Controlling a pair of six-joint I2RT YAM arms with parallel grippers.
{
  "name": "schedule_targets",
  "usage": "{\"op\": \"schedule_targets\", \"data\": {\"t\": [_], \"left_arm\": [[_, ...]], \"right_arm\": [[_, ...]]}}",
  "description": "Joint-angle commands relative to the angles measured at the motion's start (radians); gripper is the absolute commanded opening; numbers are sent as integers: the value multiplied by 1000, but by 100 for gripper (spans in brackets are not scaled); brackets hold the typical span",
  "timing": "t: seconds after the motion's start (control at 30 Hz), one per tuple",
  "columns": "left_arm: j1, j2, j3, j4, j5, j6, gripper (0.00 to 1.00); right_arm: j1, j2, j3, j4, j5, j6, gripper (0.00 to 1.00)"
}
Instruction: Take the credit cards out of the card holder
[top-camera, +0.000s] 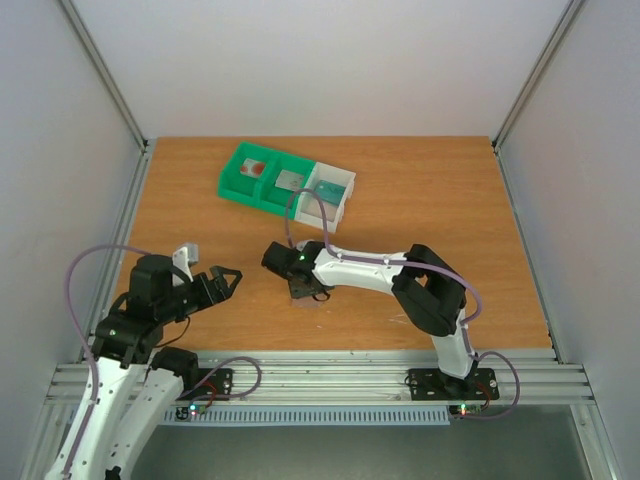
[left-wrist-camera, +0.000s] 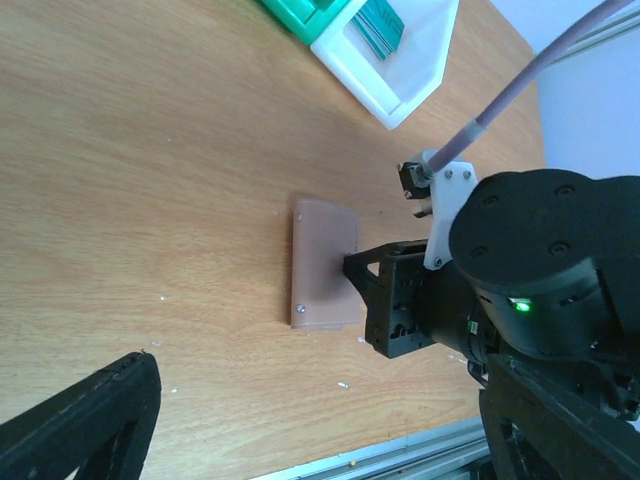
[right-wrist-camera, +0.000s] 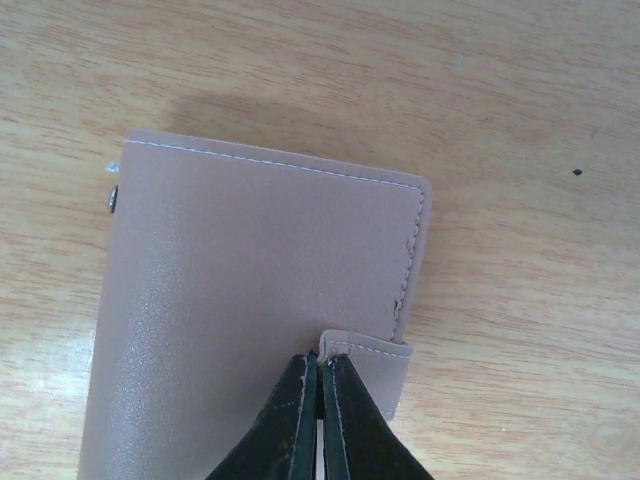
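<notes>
Bright, even light; the card holder (right-wrist-camera: 250, 320) casts a soft, faint shadow.

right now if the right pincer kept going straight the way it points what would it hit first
The card holder: the shut right pincer points down at it, tips at the edge of its closing tab. Whether they already touch it is unclear.
</notes>
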Motion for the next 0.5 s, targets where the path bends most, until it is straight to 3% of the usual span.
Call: {"op": "schedule_targets", "data": {"t": [0.0, 0.23, 0.47], "left_arm": [[-4, 25, 8, 37, 33, 1, 87], [-3, 89, -33, 124, 113, -18, 83], [-3, 148, -136, 333, 255, -103, 69]], "right_arm": [[-1, -58, -80, 59, 5, -37, 1], [-1, -211, -215, 242, -71, -94, 1], [-1, -376, -331, 396, -182, -102, 1]]}}
